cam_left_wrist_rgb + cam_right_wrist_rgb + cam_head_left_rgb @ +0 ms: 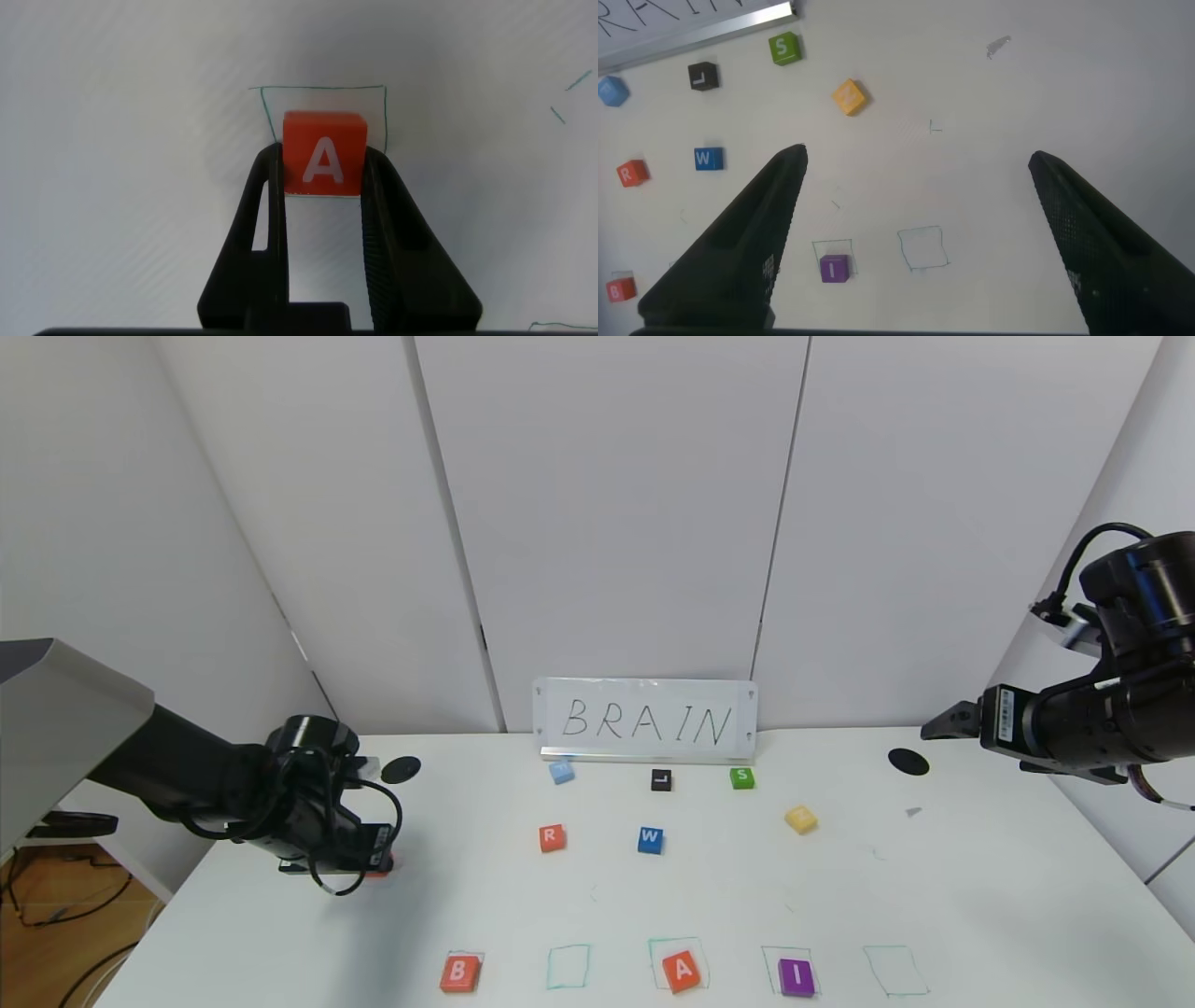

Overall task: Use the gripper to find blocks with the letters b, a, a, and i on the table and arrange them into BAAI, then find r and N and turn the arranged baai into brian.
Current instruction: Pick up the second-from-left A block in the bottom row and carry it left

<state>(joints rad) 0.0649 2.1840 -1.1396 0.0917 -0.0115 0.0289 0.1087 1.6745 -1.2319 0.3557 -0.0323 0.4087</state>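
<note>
My left gripper (375, 864) is low over the left part of the table (980, 896), shut on an orange-red A block (322, 154) with a green drawn square (318, 93) just behind it. In the front row, the B block (459, 973), the other A block (681, 972) and the purple I block (796, 977) sit on green squares. The square between B and A (569, 966) is empty. The orange-red R block (552, 837) and pale yellow N block (801, 819) lie mid-table. My right gripper (941, 724) hangs open and empty, high at the right.
A blue W block (651, 840), black L block (661, 779), green S block (742, 777) and light blue block (561, 771) lie near a white sign reading BRAIN (644, 721). Another empty green square (896, 971) is right of the I. Two black holes (400, 769) sit at the back corners.
</note>
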